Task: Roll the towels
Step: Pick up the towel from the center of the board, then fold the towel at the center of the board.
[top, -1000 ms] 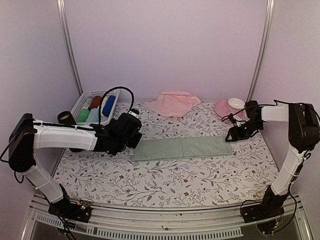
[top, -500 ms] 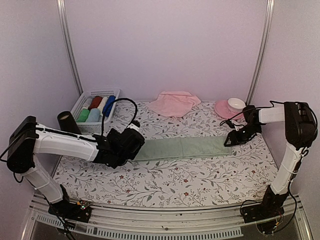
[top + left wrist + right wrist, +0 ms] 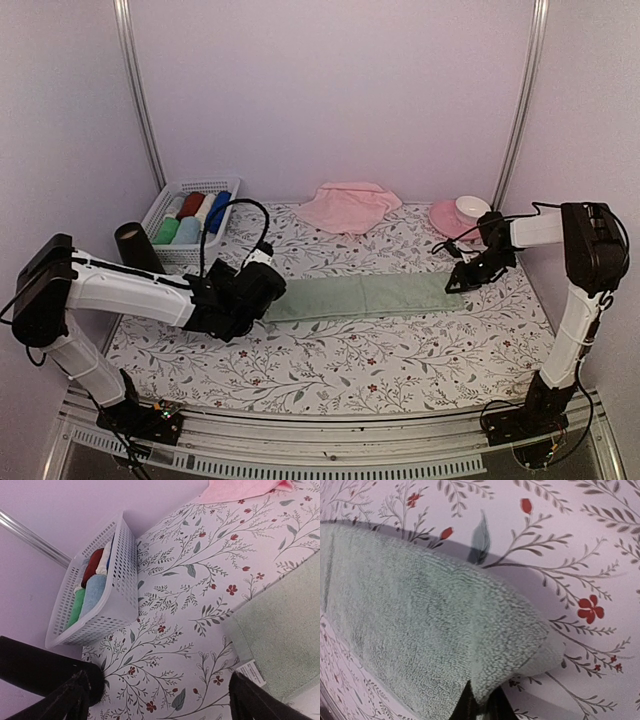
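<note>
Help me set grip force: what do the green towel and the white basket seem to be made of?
The green towel looks like soft terry cloth, matte: fine looped pile, corner bending limply. The white basket is probably rigid plastic, smooth and slightly glossy: thin walls with regular slot holes.

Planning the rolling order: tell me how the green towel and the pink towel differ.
The green towel lies flat in a long strip; the pink towel sits crumpled behind it. The right gripper pinches the green towel's end; nothing touches the pink towel. Both are plain, unrolled cloths.
</note>
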